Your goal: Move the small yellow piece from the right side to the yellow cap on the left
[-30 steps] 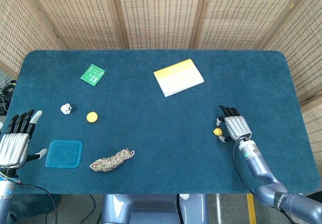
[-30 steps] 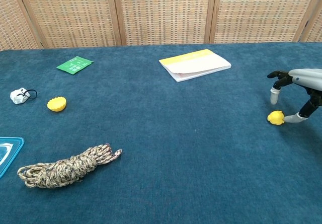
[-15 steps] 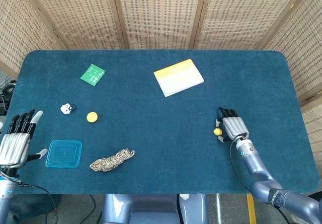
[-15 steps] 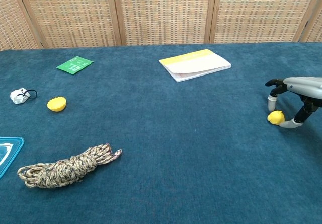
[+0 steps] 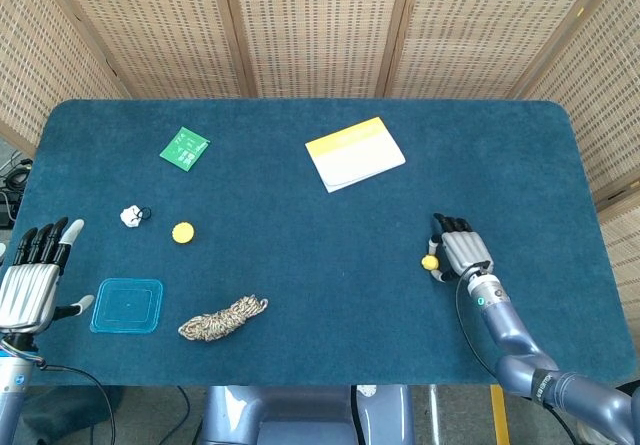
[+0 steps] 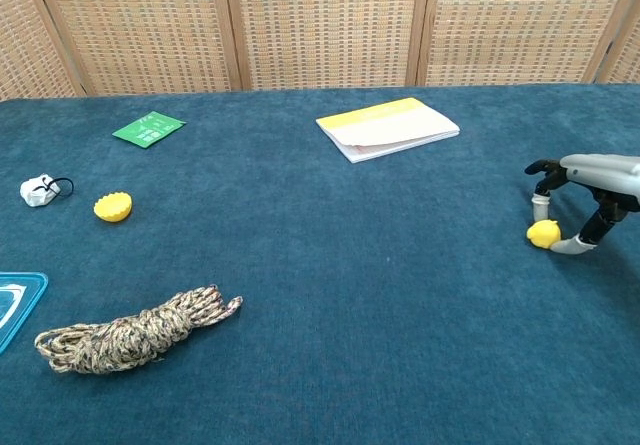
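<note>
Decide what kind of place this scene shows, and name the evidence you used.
Probably a robot test bench, not a home: a table covered in blue felt, woven screens closing it in, and a robot's right hand at a small yellow piece.

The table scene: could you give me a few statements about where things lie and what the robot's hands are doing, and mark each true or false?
1. The small yellow piece sits between the fingers of the right hand. True.
2. The yellow cap lies beside the notebook. False: it lies far left, near a small white object.
3. The left hand holds the rope. False: its fingers are spread and hold nothing; the rope lies on the table.
4. A blue lid lies left of the rope. True.
5. The green card is under the notebook. False: they lie apart.
</note>
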Robot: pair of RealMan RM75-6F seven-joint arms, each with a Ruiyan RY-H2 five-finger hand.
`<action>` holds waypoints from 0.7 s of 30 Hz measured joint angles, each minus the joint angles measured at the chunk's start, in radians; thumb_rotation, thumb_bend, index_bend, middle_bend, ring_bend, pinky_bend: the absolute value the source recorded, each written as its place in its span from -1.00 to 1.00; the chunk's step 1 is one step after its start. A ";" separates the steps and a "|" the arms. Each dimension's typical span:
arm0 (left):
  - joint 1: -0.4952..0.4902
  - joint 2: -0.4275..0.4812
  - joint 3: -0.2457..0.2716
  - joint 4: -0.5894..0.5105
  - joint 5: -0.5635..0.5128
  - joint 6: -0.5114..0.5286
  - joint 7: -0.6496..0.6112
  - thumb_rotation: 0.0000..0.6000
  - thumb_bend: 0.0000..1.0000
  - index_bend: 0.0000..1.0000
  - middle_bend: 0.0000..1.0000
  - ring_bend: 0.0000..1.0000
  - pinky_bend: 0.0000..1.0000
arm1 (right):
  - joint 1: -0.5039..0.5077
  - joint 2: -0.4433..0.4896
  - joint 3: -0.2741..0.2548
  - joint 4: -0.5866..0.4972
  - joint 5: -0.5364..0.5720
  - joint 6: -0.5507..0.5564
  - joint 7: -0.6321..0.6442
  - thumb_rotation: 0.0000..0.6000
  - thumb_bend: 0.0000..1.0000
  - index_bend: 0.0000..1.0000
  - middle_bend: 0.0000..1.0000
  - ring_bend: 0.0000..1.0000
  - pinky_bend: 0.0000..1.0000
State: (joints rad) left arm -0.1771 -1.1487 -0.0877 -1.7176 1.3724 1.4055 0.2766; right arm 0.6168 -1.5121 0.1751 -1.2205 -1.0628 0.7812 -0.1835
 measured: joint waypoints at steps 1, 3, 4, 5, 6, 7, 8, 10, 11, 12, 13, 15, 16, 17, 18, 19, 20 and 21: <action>0.000 0.001 0.000 0.000 0.000 0.000 -0.003 1.00 -1.00 -1.00 -1.00 -1.00 -1.00 | 0.001 0.005 0.002 -0.011 -0.002 0.002 0.002 1.00 -0.43 0.05 -1.00 -1.00 -1.00; 0.000 0.003 0.000 0.000 -0.001 -0.001 -0.009 1.00 -1.00 -1.00 -1.00 -1.00 -1.00 | 0.004 0.016 0.005 -0.033 -0.003 0.005 0.003 1.00 -0.43 0.05 -1.00 -1.00 -1.00; 0.000 0.004 0.000 0.000 -0.002 -0.003 -0.012 1.00 -1.00 -1.00 -1.00 -1.00 -1.00 | 0.007 0.024 0.009 -0.051 -0.004 0.005 0.003 1.00 -0.43 0.05 -1.00 -1.00 -1.00; -0.001 0.006 0.000 0.001 -0.003 -0.005 -0.017 1.00 -1.00 -1.00 -1.00 -1.00 -1.00 | 0.011 0.031 0.012 -0.066 -0.004 0.006 0.001 1.00 -0.43 0.05 -1.00 -1.00 -1.00; -0.002 0.007 0.000 0.002 -0.004 -0.007 -0.020 1.00 -1.00 -1.00 -1.00 -1.00 -1.00 | 0.015 0.038 0.015 -0.082 -0.004 0.006 -0.003 1.00 -0.43 0.05 -1.00 -1.00 -1.00; -0.002 0.009 -0.001 0.002 -0.005 -0.009 -0.023 1.00 -1.00 -1.00 -1.00 -1.00 -1.00 | 0.024 0.047 0.021 -0.105 -0.001 0.006 -0.012 1.00 -0.43 0.05 -1.00 -1.00 -1.00; -0.003 0.010 -0.001 0.002 -0.007 -0.011 -0.028 1.00 -1.00 -1.00 -1.00 -1.00 -1.00 | 0.032 0.052 0.026 -0.122 0.001 0.007 -0.023 1.00 -0.43 0.05 -1.00 -1.00 -1.00; -0.005 0.013 -0.003 0.004 -0.011 -0.016 -0.038 1.00 -1.00 -1.00 -1.00 -1.00 -1.00 | 0.055 0.061 0.037 -0.155 0.013 0.009 -0.063 1.00 -0.43 0.05 -1.00 -1.00 -1.00; -0.007 0.016 -0.004 0.004 -0.013 -0.020 -0.044 1.00 -1.00 -1.00 -1.00 -1.00 -1.00 | 0.068 0.064 0.042 -0.171 0.020 0.009 -0.085 1.00 -0.43 0.05 -1.00 -1.00 -1.00; -0.008 0.017 -0.005 0.005 -0.015 -0.024 -0.048 1.00 -1.00 -1.00 -1.00 -1.00 -1.00 | 0.082 0.066 0.047 -0.188 0.031 0.009 -0.111 1.00 -0.43 0.05 -1.00 -1.00 -1.00; -0.010 0.018 -0.005 0.006 -0.017 -0.029 -0.052 1.00 -1.00 -1.00 -1.00 -1.00 -1.00 | 0.103 0.068 0.055 -0.211 0.049 0.009 -0.149 1.00 -0.43 0.06 -1.00 -1.00 -1.00; -0.014 0.021 -0.005 0.008 -0.020 -0.041 -0.063 1.00 -1.00 -1.00 -1.00 -1.00 -1.00 | 0.142 0.067 0.067 -0.246 0.084 0.006 -0.211 1.00 -0.43 0.08 -1.00 -1.00 -1.00; -0.016 0.023 -0.005 0.009 -0.022 -0.047 -0.069 1.00 -1.00 -1.00 -1.00 -1.00 -1.00 | 0.178 0.061 0.075 -0.265 0.108 0.002 -0.256 1.00 -0.43 0.09 -1.00 -1.00 -1.00; -0.019 0.026 -0.006 0.011 -0.023 -0.053 -0.078 1.00 -1.00 -1.00 -1.00 -1.00 -1.00 | 0.208 0.056 0.080 -0.276 0.128 -0.001 -0.290 1.00 -0.43 0.10 -1.00 -1.00 -1.00; -0.021 0.028 -0.006 0.012 -0.024 -0.057 -0.085 1.00 -1.00 -1.00 -1.00 -1.00 -1.00 | 0.239 0.050 0.085 -0.285 0.153 -0.002 -0.323 1.00 -0.43 0.10 -1.00 -1.00 -1.00; -0.022 0.030 -0.006 0.014 -0.025 -0.061 -0.091 1.00 -1.00 -1.00 -1.00 -1.00 -1.00 | 0.279 0.041 0.090 -0.297 0.192 -0.002 -0.364 1.00 -0.41 0.10 -1.00 -1.00 -1.00; -0.024 0.033 -0.007 0.016 -0.028 -0.066 -0.099 1.00 -1.00 -1.00 -1.00 -1.00 -1.00 | 0.309 0.033 0.093 -0.304 0.224 0.000 -0.395 1.00 -0.40 0.10 -1.00 -1.00 -1.00; -0.026 0.034 -0.008 0.018 -0.030 -0.070 -0.105 1.00 -1.00 -1.00 -1.00 -1.00 -1.00 | 0.338 0.022 0.095 -0.311 0.259 0.003 -0.427 1.00 -0.40 0.10 -1.00 -1.00 -1.00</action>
State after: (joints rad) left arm -0.2029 -1.1145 -0.0956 -1.7001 1.3426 1.3359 0.1712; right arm 0.9544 -1.4896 0.2705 -1.5316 -0.8037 0.7841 -0.6104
